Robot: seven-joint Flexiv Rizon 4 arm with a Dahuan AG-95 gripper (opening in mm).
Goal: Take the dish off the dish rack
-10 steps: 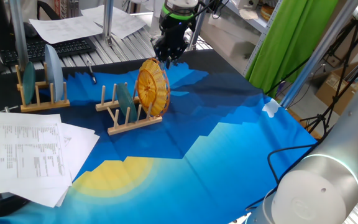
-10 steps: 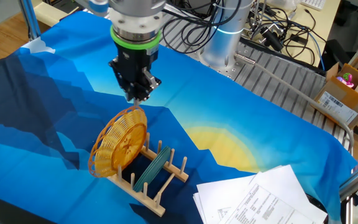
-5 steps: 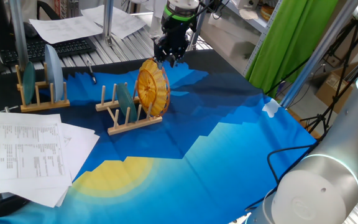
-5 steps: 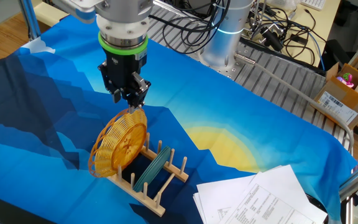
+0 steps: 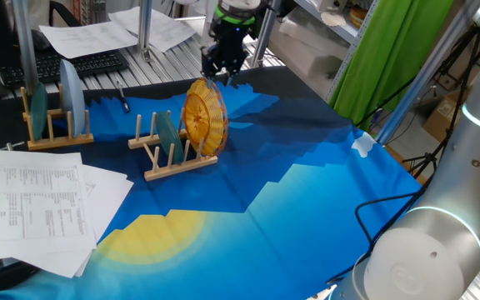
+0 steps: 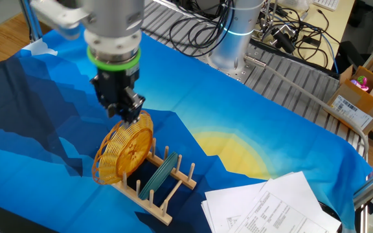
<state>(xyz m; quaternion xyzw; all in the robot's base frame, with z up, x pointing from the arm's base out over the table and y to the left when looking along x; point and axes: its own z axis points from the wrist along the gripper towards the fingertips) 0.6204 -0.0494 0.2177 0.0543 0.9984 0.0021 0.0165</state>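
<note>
The yellow-orange wicker dish [image 5: 204, 117] stands on edge at the end of the small wooden dish rack [image 5: 173, 160], next to a dark green plate [image 5: 167, 132]. My gripper [image 5: 221, 73] hangs just over the dish's top rim. Its fingers are a little apart and hold nothing. In the other fixed view the gripper [image 6: 127, 114] is at the upper edge of the dish [image 6: 123, 150], which leans in the rack [image 6: 168, 197] beside the green plate [image 6: 157, 176]. I cannot tell whether the fingertips touch the rim.
A second wooden rack [image 5: 55, 132] with a green and a pale blue plate [image 5: 71, 90] stands at the left. Sheets of paper [image 5: 44, 200] lie at the front left and also show in the other fixed view [image 6: 271, 207]. A keyboard [image 5: 65, 67] and cables [image 6: 271, 32] lie behind the blue cloth.
My gripper has moved sideways and down to the dish's top rim. The dish, the rack and the green plate have not moved.
</note>
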